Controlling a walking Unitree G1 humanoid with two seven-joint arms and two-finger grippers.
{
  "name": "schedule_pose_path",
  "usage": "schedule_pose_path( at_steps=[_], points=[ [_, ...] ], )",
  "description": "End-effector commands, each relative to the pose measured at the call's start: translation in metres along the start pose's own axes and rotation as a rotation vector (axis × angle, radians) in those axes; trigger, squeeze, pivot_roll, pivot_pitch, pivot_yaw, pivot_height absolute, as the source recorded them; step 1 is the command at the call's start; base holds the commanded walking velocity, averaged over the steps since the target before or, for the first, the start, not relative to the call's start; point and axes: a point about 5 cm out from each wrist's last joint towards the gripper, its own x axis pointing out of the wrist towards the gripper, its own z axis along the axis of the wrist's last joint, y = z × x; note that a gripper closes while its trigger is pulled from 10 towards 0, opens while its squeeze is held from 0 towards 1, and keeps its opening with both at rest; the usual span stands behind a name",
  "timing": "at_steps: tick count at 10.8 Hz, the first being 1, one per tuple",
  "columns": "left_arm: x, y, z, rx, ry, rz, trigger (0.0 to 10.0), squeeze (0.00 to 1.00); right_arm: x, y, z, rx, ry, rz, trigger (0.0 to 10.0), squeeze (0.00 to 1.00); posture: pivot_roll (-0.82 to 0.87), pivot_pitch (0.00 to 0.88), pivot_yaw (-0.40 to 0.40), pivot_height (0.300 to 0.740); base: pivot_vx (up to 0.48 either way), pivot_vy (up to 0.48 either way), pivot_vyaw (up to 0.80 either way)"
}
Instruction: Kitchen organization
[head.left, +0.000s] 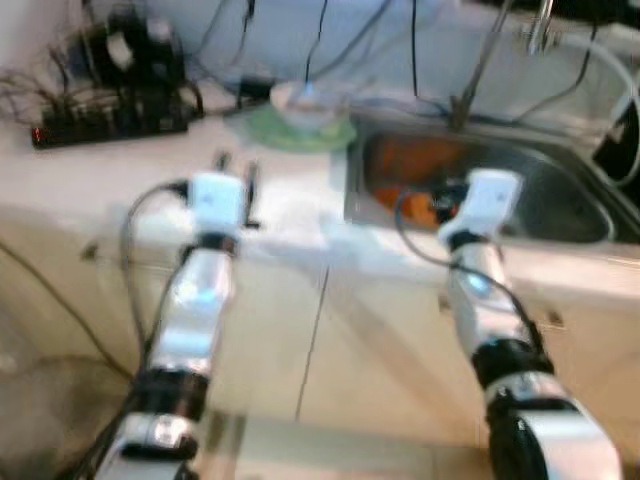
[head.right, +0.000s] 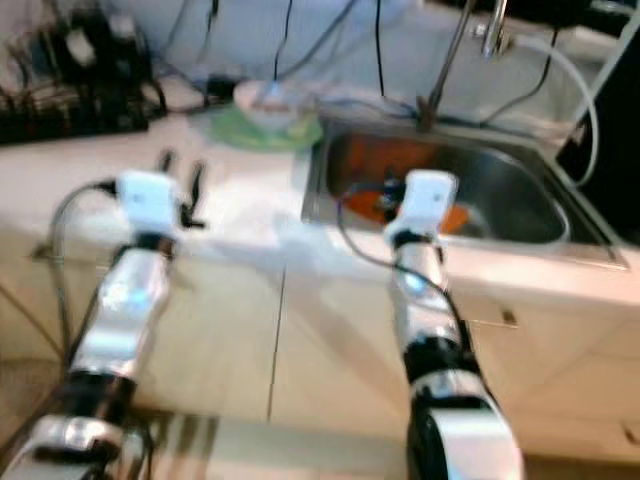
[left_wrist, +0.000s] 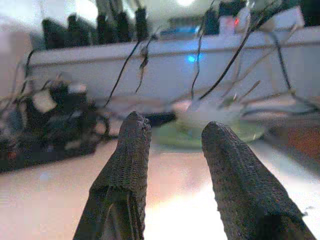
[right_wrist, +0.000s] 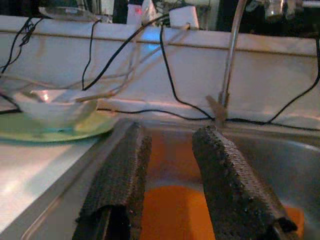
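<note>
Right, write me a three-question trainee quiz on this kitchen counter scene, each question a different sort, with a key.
1. True or false: the right gripper is clamped on something.
2. Multiple choice: the white bowl sits on A) the green plate, B) the sink floor, C) the bare counter.
3. Short answer: what colour is the thing lying in the sink, under the right gripper?

Key
1. False: its fingers stand apart with nothing between them, above the sink.
2. A.
3. Orange; what the thing is cannot be told.

The left gripper is likewise open, over the counter.
</note>
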Motion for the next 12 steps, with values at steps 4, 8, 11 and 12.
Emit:
schedule_pose_path(
  at_steps=[4,8,11,12],
  points=[
    [0.0018,-0.0090,0.0043,-0.018,-0.006,-0.018,10.0,0.00,0.0003,-0.0073,0.0002,0.001,0.009,-0.024,10.0,0.00,0.23,0.017,-0.061,0.725,0.000,0.000,0.00],
    [0.0031,-0.0033,0.0027,-0.017,0.011,0.007,10.0,0.00,-0.0012,-0.0044,-0.0013,-0.024,0.018,0.020,10.0,0.00,0.23,0.028,-0.060,0.725,0.250,0.000,0.20],
    [0.0035,-0.0030,0.0020,-0.014,0.017,0.002,10.0,0.00,-0.0014,-0.0043,-0.0025,-0.003,0.025,0.004,10.0,0.00,0.23,0.034,-0.061,0.725,0.351,0.000,0.27],
    [0.0036,-0.0030,0.0020,-0.014,0.018,0.001,10.0,0.00,-0.0018,-0.0050,-0.0032,-0.001,0.030,0.000,10.0,0.00,0.23,0.036,-0.062,0.725,0.349,0.000,0.00]
  ],
)
